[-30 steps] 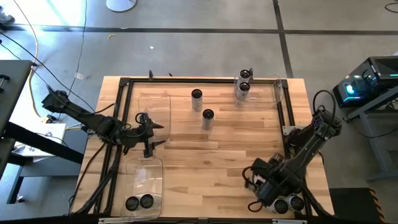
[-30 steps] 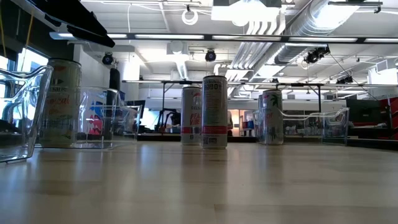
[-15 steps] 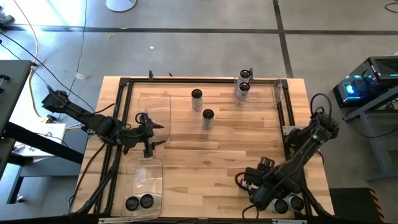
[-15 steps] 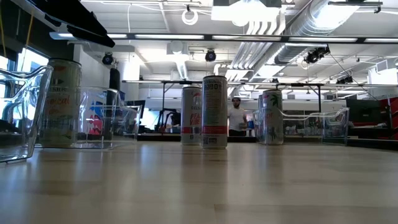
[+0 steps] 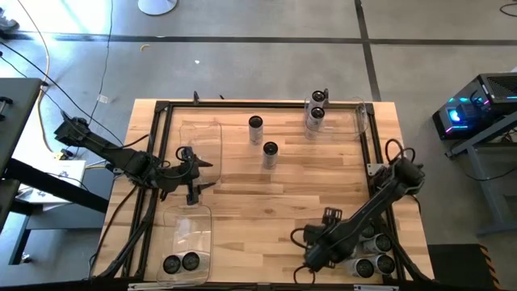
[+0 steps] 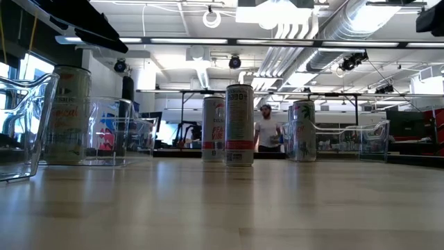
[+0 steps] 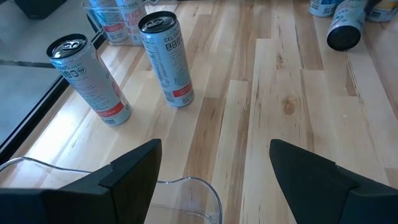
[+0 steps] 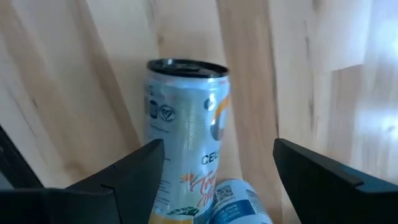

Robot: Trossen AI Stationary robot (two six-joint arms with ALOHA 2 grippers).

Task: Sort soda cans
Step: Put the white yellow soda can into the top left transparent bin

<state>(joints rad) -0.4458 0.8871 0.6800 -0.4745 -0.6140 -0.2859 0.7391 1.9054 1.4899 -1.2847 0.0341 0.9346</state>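
Note:
Two soda cans [image 5: 255, 124] [image 5: 270, 149] stand upright on the bare wood mid-table, also shown in the left wrist view [image 7: 168, 59] [image 7: 93, 78]. Two cans [image 5: 316, 107] stand in the far right clear bin, and two [image 5: 181, 263] in the near left bin. Several cans [image 5: 373, 246] cluster at the near right corner. My left gripper [image 5: 196, 174] [image 7: 214, 155] hovers open over the near end of the far left bin. My right gripper [image 5: 317, 250] [image 8: 217, 149] is open, left of the corner cluster, facing a silvery-white can [image 8: 186, 130] that stands beyond its fingers.
A black frame rail [image 5: 161, 145] runs round the tabletop. The clear far left bin [image 5: 202, 141] lies under my left gripper, its rim in the left wrist view [image 7: 186, 183]. Bare wood stretches between the mid-table cans and the near edge. A person [image 6: 266, 128] stands in the room beyond.
My right gripper has drawn back from the near right corner toward the table's left, staying close to the near edge. Two more cans show in that corner where the arm covered them. My left arm has kept still. A person has walked into the low view behind the cans.

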